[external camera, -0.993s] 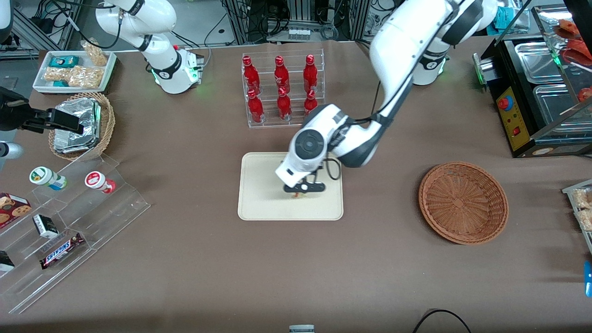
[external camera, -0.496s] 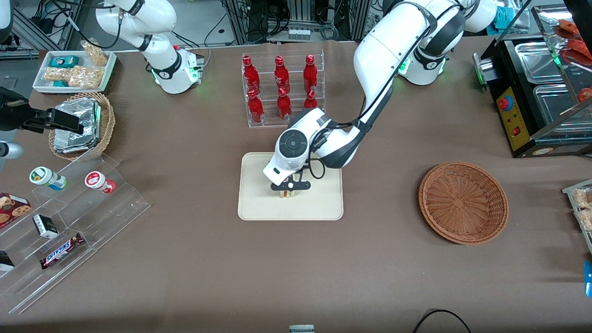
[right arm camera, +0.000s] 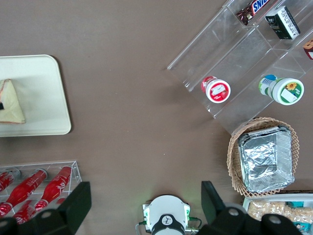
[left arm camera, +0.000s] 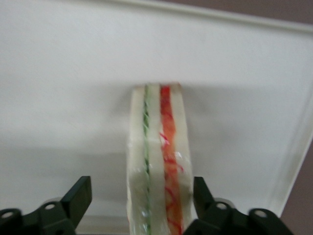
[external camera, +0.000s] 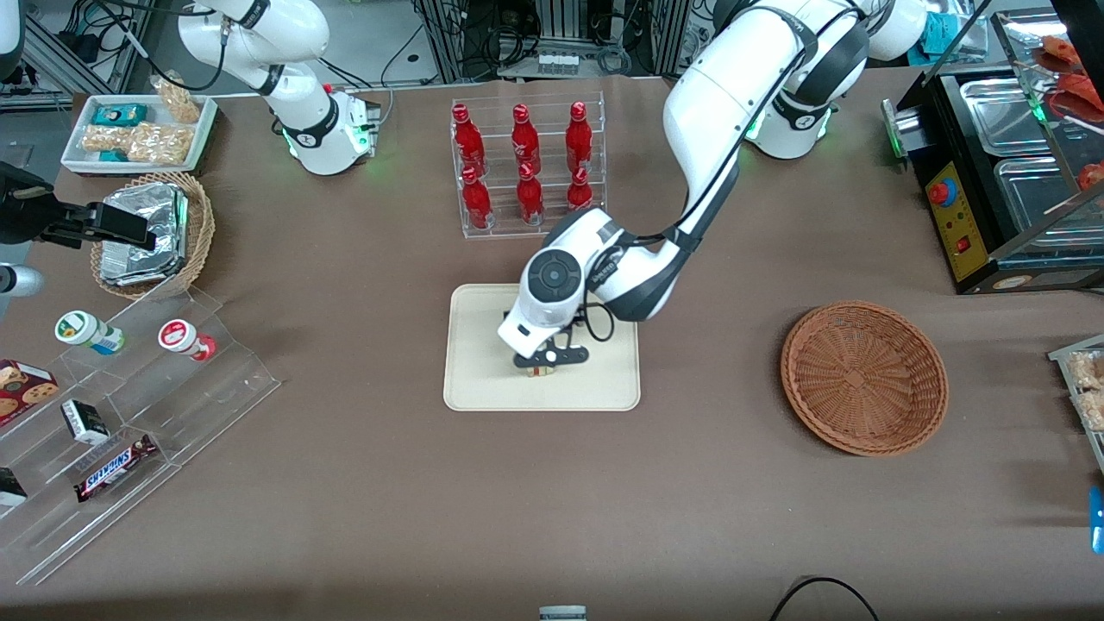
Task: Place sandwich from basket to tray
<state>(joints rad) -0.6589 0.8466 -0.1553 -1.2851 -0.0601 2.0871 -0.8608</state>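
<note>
Comparing this moment with a second before, you could see the left arm (external camera: 604, 267) had carried its jaws sideways over the tray (external camera: 483, 388), from nearer the working arm's end toward the tray's middle, and then barely shifted in the last half second; the arm was still moving low above the tray.

The sandwich (left arm camera: 159, 161) was on the tray (left arm camera: 73, 58), not in the basket (external camera: 864, 377), which lay well apart toward the working arm's end of the surface (external camera: 345, 483) with nothing showing inside it; the parked arm's camera also showed the sandwich (right arm camera: 11, 103) resting on the tray (right arm camera: 44, 98), well inside its rim.

The jaws were spread wider than the sandwich; one finger (left arm camera: 80, 196) stood clear of the bread with bare tray showing between them, while the other (left arm camera: 200, 191) sat just beside the red-filling side, and you could not tell whether it touched; nothing was being pinched.

That suggested the release had been made and the placing was all but done; what remained, as a judgement, was for you to lift the arm straight up, since the close finger could drag or tip the sandwich if you pulled away sideways; the rack of red bottles (external camera: 526, 168) stood farther from the front camera than the tray, so a rising retreat should mind it too.
</note>
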